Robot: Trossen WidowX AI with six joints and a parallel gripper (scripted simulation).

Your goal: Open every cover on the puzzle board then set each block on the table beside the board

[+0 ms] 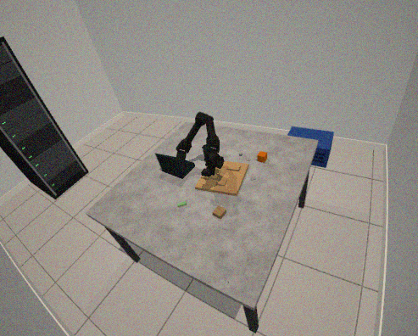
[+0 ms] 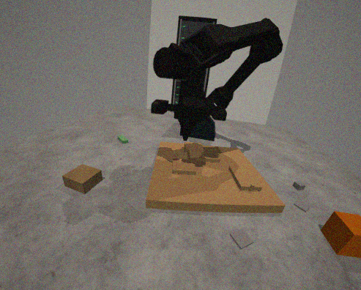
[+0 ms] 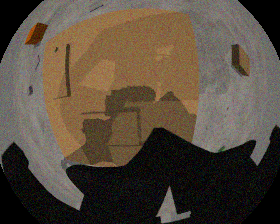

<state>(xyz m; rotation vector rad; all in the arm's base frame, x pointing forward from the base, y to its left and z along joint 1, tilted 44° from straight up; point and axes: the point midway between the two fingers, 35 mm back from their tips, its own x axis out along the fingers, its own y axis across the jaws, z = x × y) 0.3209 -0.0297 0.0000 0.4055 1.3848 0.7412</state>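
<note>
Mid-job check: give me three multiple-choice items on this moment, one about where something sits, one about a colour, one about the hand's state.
1. Where is the hand?
A. Above the board's far edge
B. Over the orange cube
C. Beside the green piece

2. What colour is the cube lying off the board, near the exterior view's right edge?
A. Blue
B. Orange
C. Green

3. What state is the hand in?
A. Wide open
B. Shut on a block
C. Shut, holding nothing

Answers: 1 A, the exterior view shows it pointing down by the far covers. 2 B, it is bright orange on the table. 3 C, the fingers are together with nothing between them.
</note>
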